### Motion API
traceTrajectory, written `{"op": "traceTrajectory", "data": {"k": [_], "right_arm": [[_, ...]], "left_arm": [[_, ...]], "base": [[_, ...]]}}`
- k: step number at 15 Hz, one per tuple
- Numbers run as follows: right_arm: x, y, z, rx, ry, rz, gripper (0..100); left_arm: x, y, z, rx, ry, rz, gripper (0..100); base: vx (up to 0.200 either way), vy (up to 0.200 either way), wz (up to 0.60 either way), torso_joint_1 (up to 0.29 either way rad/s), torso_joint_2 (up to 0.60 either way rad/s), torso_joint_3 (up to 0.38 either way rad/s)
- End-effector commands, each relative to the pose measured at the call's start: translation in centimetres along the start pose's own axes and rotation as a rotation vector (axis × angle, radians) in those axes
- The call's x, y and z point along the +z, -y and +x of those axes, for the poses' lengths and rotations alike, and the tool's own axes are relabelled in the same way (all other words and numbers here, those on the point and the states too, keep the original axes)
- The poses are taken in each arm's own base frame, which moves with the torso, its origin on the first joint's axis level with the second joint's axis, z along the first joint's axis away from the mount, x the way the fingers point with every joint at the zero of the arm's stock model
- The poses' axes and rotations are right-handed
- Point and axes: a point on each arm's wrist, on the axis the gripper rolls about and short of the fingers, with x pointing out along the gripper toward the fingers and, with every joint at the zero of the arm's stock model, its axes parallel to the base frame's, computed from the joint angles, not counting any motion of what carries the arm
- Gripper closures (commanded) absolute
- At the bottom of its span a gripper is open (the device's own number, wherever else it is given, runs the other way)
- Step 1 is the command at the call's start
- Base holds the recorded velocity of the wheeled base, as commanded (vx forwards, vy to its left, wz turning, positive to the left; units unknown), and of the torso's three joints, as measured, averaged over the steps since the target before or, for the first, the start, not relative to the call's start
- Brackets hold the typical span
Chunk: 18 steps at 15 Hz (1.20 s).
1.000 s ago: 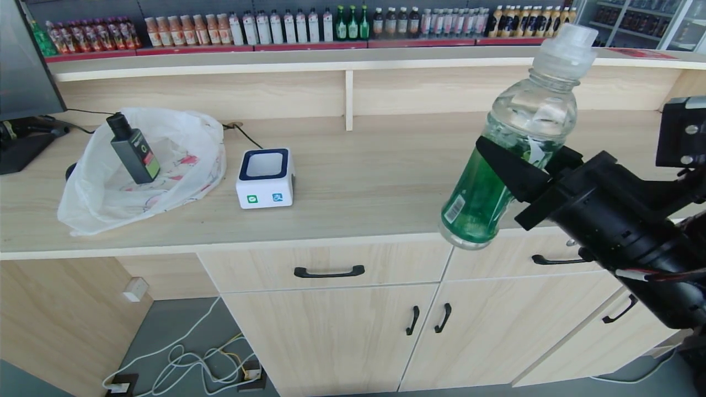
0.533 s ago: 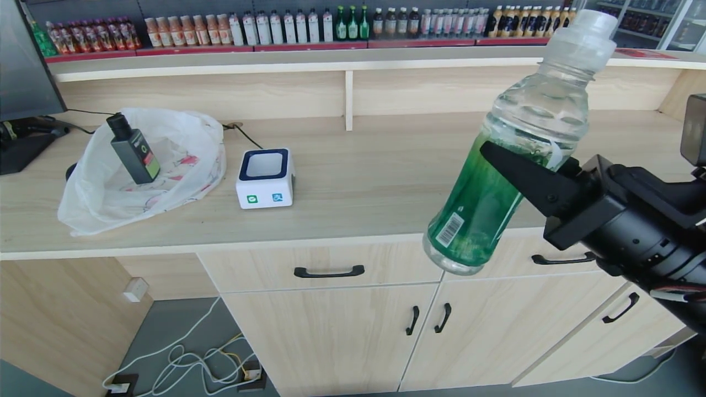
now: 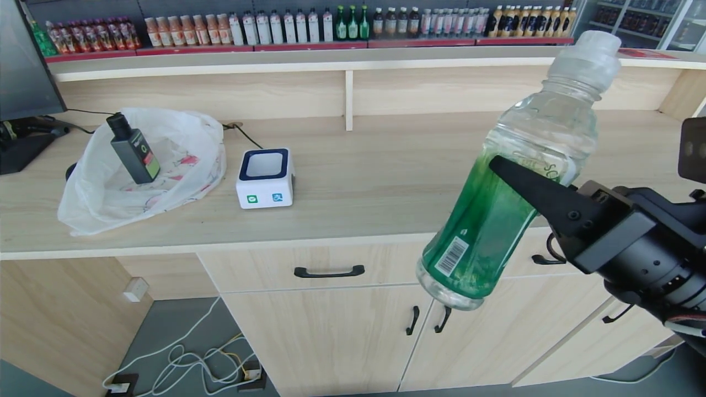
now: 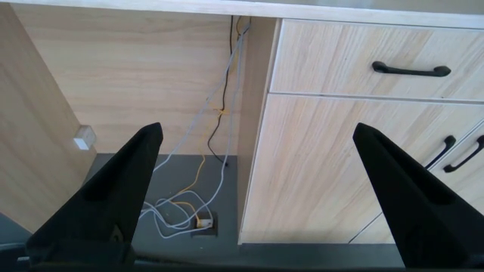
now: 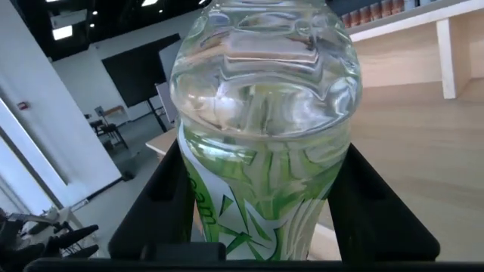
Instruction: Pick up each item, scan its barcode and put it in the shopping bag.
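My right gripper (image 3: 529, 182) is shut on a clear drink bottle with a green label (image 3: 496, 209), held tilted in the air in front of the counter's right part, barcode (image 3: 450, 256) facing the head camera. In the right wrist view the bottle (image 5: 265, 136) sits between the two black fingers (image 5: 162, 196). The white scanner box (image 3: 265, 177) stands on the counter (image 3: 358, 182), left of the bottle. Farther left lies the white shopping bag (image 3: 182, 160) with a dark bottle (image 3: 132, 148) in it. My left gripper (image 4: 257, 196) is open, low, facing the cabinet front.
A monitor (image 3: 25, 60) stands at the counter's far left. A shelf of drink bottles (image 3: 331, 25) runs along the back wall. Below the counter are a drawer (image 3: 329, 271) and cabinet doors (image 3: 427, 320); cables (image 3: 182, 361) lie on the floor.
The right gripper has carried the bottle closer to the head camera, turning it so the barcode faces out more. Bag, scanner and dark bottle have not moved.
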Motion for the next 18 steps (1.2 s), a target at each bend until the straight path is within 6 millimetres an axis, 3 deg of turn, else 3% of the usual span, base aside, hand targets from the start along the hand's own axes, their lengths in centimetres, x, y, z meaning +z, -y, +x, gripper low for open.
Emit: {"op": "traceTrajectory", "data": {"k": [1, 4, 9, 18], "right_arm": [[-0.1, -0.6, -1.0, 0.007, -0.016, 0.02, 100], [-0.6, -1.4, -0.9, 0.041, -0.035, 0.091, 100], [-0.3, -1.2, 1.2, 0.066, 0.003, 0.109, 100], [0.5, -1.5, 1.5, 0.097, 0.025, 0.143, 100]], "left_arm": [[0.0, 0.0, 0.0, 0.0, 0.0, 0.0, 0], [0.0, 0.0, 0.0, 0.0, 0.0, 0.0, 0], [0.0, 0.0, 0.0, 0.0, 0.0, 0.0, 0], [0.0, 0.0, 0.0, 0.0, 0.0, 0.0, 0]], "base": [[0.0, 0.0, 0.0, 0.0, 0.0, 0.0], [0.0, 0.0, 0.0, 0.0, 0.0, 0.0], [0.0, 0.0, 0.0, 0.0, 0.0, 0.0], [0.0, 0.0, 0.0, 0.0, 0.0, 0.0]]}}
